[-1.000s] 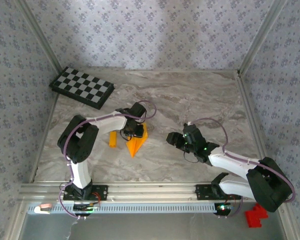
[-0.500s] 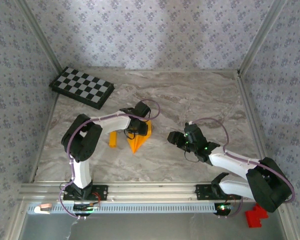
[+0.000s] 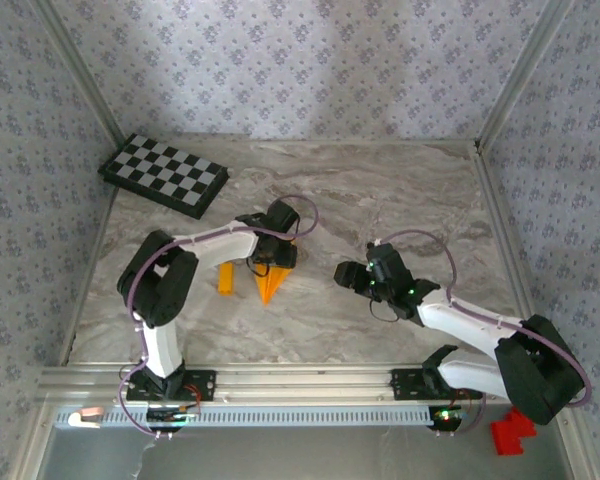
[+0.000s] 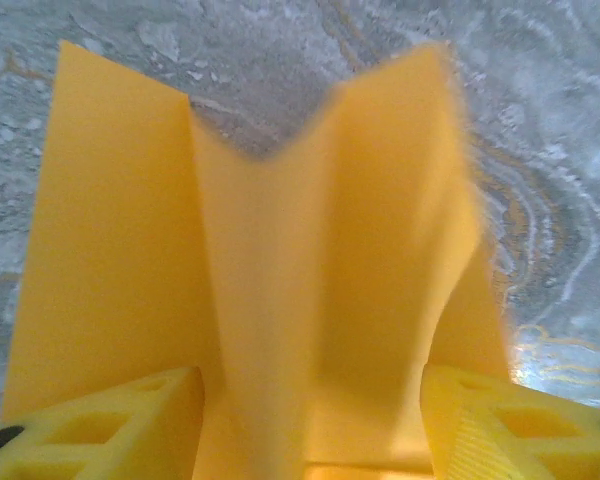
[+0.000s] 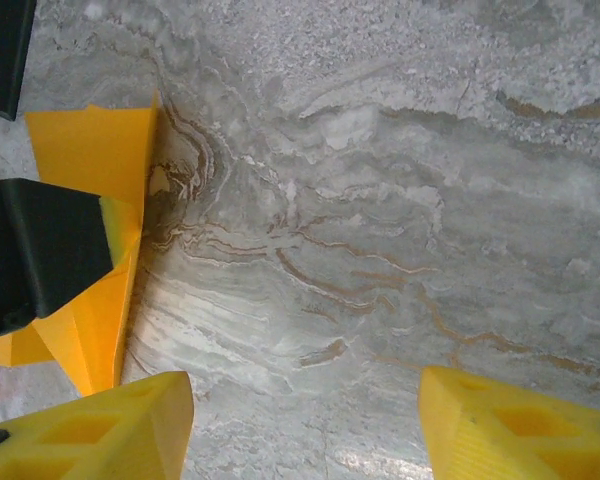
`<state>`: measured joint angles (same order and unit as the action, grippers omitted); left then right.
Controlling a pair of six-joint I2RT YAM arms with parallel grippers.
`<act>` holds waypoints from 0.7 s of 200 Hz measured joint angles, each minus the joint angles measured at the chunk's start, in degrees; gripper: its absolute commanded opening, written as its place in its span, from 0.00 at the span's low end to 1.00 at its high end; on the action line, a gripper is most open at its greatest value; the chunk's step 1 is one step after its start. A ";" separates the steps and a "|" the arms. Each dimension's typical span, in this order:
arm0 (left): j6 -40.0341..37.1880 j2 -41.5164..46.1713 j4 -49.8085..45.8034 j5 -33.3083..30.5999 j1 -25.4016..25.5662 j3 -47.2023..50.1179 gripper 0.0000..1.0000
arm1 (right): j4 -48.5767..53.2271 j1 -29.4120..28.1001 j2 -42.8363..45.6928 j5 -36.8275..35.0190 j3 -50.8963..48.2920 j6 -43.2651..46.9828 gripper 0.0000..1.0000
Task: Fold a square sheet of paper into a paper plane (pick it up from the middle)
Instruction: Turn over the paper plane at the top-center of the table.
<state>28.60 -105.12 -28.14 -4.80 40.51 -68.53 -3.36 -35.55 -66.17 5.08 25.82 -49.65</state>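
The sheet of paper is folded into a slim pointed paper plane lying on the marble table, tip toward the near edge. My left gripper stands over its rear end. In the left wrist view the plane shows two flat wings and a raised centre fold, which runs between my left gripper's widely parted yellow fingers. My right gripper hovers open to the right of the plane. From the right wrist the plane lies at the left edge, with bare marble under the right gripper.
A small thick orange block lies just left of the plane. A black-and-white checkered board sits at the back left corner. A red object rests off the table beyond the near right rail. Patterned walls close in three sides.
My left gripper's jaws have spread apart around the plane's centre fold, and the plane now looks narrower and sits a little farther back. The right arm has barely shifted.
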 measured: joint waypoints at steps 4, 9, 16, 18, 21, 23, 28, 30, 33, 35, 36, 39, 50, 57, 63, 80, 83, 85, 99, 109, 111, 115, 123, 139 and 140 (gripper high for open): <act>0.00 0.33 -0.11 0.00 0.00 0.00 0.60 | 0.24 0.00 0.00 -0.13 0.20 0.22 0.64; -0.02 0.68 -0.22 0.02 0.00 0.00 0.60 | 0.44 0.00 0.00 -0.17 0.42 0.50 0.64; -0.02 1.11 -0.33 0.02 0.00 0.00 0.60 | 0.83 -0.07 0.00 -0.28 0.72 0.87 0.64; -0.02 1.22 -0.33 0.02 0.00 0.00 0.60 | 0.90 -0.11 0.00 -0.33 0.81 1.01 0.64; -0.02 1.33 -0.39 0.02 0.00 0.00 0.60 | 1.05 -0.15 0.00 -0.35 0.90 1.14 0.64; -0.02 1.49 -0.39 0.02 0.00 0.00 0.60 | 1.11 -0.20 0.00 -0.35 0.96 1.25 0.64; -0.02 1.73 -0.46 0.02 0.00 0.00 0.60 | 1.33 -0.22 0.00 -0.37 1.11 1.46 0.65; -0.02 1.84 -0.46 0.02 0.00 0.00 0.60 | 1.49 -0.24 0.00 -0.37 1.16 1.60 0.65; -0.02 2.01 -0.46 0.02 0.00 0.00 0.60 | 1.62 -0.28 0.00 -0.37 1.25 1.73 0.65; -0.02 2.19 -0.50 0.04 0.00 0.00 0.60 | 1.75 -0.35 0.00 -0.39 1.33 1.81 0.65; -0.02 2.25 -0.52 0.04 0.00 0.00 0.60 | 1.77 -0.37 0.00 -0.39 1.36 1.86 0.66; -0.02 2.43 -0.55 0.02 0.00 0.00 0.60 | 1.99 -0.42 0.00 -0.39 1.46 2.14 0.66; -0.02 3.56 -0.63 0.07 0.00 0.07 0.61 | 2.71 -0.52 -0.02 -0.66 1.95 2.86 0.67; -0.04 4.61 -0.55 0.07 0.00 0.33 0.61 | 3.58 -0.68 -0.02 -0.96 2.49 3.54 0.67; -0.04 5.70 -0.48 0.09 0.00 0.70 0.61 | 4.55 -0.76 -0.02 -1.29 3.08 4.15 0.68; -0.11 9.81 -0.33 0.04 0.00 2.47 0.62 | 7.82 -0.92 -0.02 -3.21 5.55 6.16 0.71; -0.15 10.93 -0.37 0.02 -0.02 2.84 0.62 | 8.41 -0.94 -0.02 -3.67 6.08 6.51 0.71; -0.20 11.52 -0.35 0.00 -0.07 3.13 0.62 | 8.83 -0.94 -0.02 -3.96 6.47 6.82 0.71; -0.72 15.91 0.02 -0.22 -0.61 5.03 0.64 | 12.37 -0.98 -0.02 -6.86 9.33 8.63 0.74; -1.01 19.37 0.50 -0.57 -1.70 6.67 0.66 | 15.19 -0.96 -0.02 -9.25 11.45 10.16 0.77; -1.11 19.89 0.61 -0.57 -1.95 6.91 0.66 | 15.78 -0.96 -0.02 -9.84 11.93 10.45 0.77; -1.18 21.33 0.96 -0.68 -2.69 7.69 0.67 | 16.85 -0.94 -0.02 -10.91 12.70 11.13 0.79; -1.51 24.02 1.68 -1.05 -4.52 9.07 0.69 | 19.17 -0.74 -0.02 -13.49 14.27 12.44 0.82; -2.40 29.00 2.99 -2.62 -9.03 12.07 0.76 | 22.86 0.33 0.00 -19.85 16.76 15.28 0.89; -2.36 29.18 3.06 -2.71 -9.20 12.20 0.77 | 23.02 0.39 0.00 -20.13 16.85 15.50 0.90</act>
<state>26.24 -75.94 -25.08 -7.51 31.31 -56.34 19.66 -35.16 -66.17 -15.05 42.68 -34.15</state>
